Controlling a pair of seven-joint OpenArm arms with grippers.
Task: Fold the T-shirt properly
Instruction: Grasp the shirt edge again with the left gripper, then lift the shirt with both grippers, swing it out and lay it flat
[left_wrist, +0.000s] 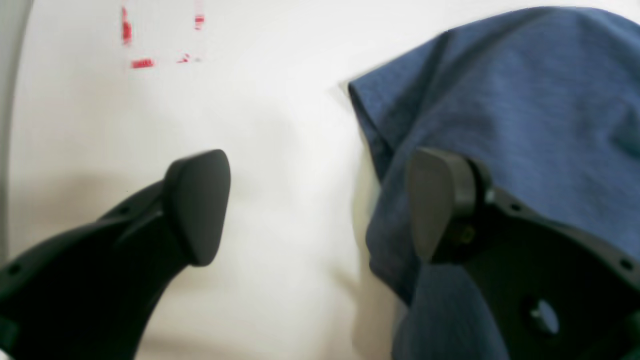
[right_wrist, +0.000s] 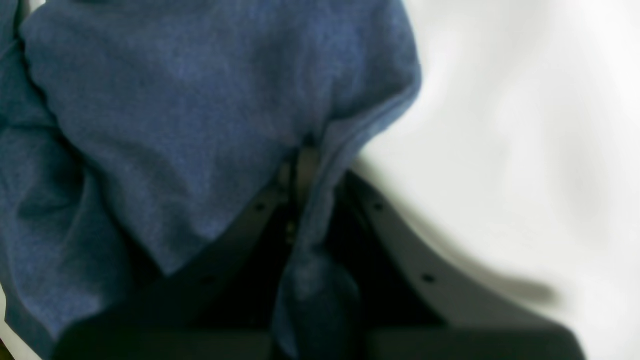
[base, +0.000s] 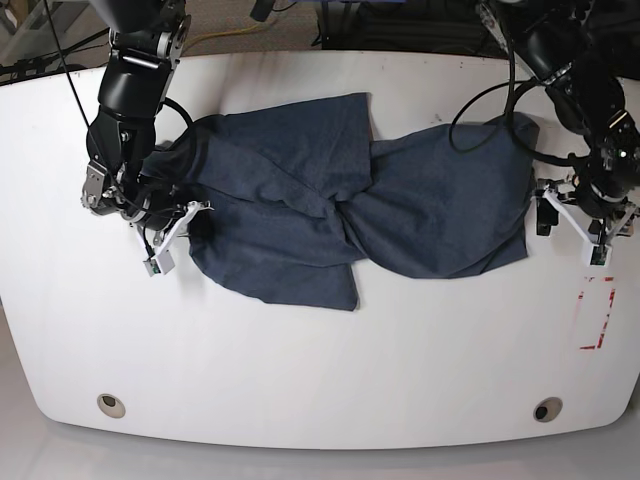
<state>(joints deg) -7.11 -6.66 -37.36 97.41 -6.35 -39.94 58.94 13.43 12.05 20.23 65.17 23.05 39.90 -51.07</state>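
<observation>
The T-shirt (base: 330, 215), dark blue, lies spread across the white table (base: 320, 370), twisted and bunched in the middle. My left gripper (base: 572, 225) is at the shirt's right end in the base view. In the left wrist view the left gripper (left_wrist: 317, 210) is open wide, with nothing pinched between its black fingers (left_wrist: 200, 205). The T-shirt (left_wrist: 525, 110) drapes beside and behind the right-hand finger. My right gripper (base: 182, 228) is at the shirt's left end. In the right wrist view the right gripper (right_wrist: 300, 167) is shut on a fold of the T-shirt (right_wrist: 175, 125). No lettering shows.
Red tape marks (base: 598, 315) lie on the table near the left gripper, also visible as red tape marks (left_wrist: 142, 63) in the left wrist view. Two round holes (base: 111, 404) (base: 546, 409) sit near the table's front edge. Cables run along the back.
</observation>
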